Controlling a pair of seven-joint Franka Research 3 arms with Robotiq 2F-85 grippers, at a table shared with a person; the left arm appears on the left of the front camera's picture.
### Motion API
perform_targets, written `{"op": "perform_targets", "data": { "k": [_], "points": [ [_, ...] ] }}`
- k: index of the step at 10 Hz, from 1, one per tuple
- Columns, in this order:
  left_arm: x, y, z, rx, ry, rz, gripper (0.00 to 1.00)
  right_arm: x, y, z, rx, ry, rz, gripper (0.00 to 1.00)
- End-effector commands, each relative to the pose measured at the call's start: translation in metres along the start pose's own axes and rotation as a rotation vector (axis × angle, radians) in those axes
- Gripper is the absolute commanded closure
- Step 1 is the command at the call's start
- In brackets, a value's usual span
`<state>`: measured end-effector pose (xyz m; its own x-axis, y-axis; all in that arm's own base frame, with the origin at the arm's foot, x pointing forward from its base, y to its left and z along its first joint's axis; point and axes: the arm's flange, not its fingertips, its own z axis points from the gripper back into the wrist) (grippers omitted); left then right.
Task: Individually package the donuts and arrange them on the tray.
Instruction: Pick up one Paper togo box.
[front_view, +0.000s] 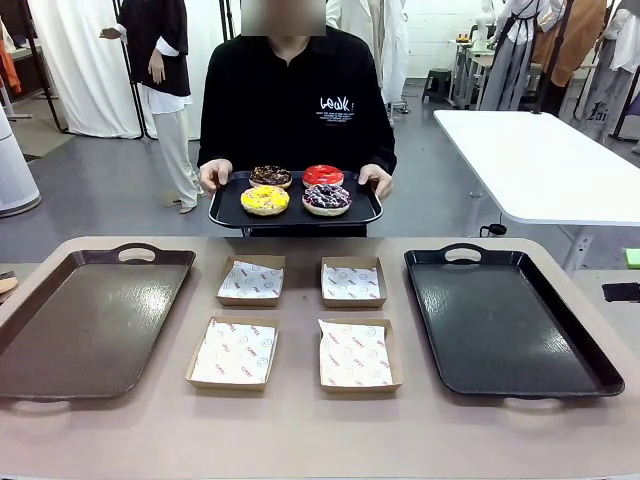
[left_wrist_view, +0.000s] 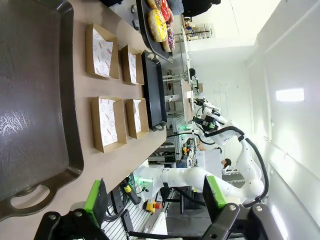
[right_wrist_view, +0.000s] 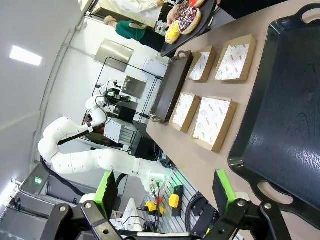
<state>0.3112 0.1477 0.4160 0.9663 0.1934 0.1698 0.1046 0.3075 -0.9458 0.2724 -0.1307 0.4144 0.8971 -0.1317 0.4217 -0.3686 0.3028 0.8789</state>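
Note:
Across the table a person holds a black serving tray (front_view: 230, 212) with both hands. On it lie the donuts: dark chocolate (front_view: 270, 176), glossy red (front_view: 322, 175), yellow with sprinkles (front_view: 265, 200) and chocolate with purple-white sprinkles (front_view: 326, 199). The left wrist view catches the yellow donut (left_wrist_view: 156, 25) at its top edge; the right wrist view has the sprinkled chocolate one (right_wrist_view: 189, 19) far off. My left gripper (left_wrist_view: 156, 197) is open, off the table's near edge, with nothing between its green pads. My right gripper (right_wrist_view: 166, 192) is open and empty too.
A brown tray (front_view: 90, 320) lies at the table's left and a black tray (front_view: 505, 320) at its right. Between them stand several shallow paper-lined cardboard boxes, such as the near left box (front_view: 233, 353) and the far right box (front_view: 353, 282). A white table (front_view: 540, 160) stands behind.

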Motion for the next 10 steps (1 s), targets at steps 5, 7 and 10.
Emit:
{"op": "perform_targets", "data": {
  "k": [5, 7, 10],
  "points": [
    [-0.001, 0.000, 0.001, -0.014, -0.005, 0.000, 0.00, 0.000, 0.000, 0.000, 0.014, -0.006, 0.006, 0.00],
    [-0.001, 0.000, 0.001, -0.014, -0.005, 0.000, 0.00, 0.000, 0.000, 0.000, 0.014, -0.006, 0.006, 0.00],
    [-0.001, 0.000, 0.001, -0.014, -0.005, 0.000, 0.00, 0.025, 0.037, -0.028, -0.146, 0.057, 0.007, 0.00]
  ]
}}
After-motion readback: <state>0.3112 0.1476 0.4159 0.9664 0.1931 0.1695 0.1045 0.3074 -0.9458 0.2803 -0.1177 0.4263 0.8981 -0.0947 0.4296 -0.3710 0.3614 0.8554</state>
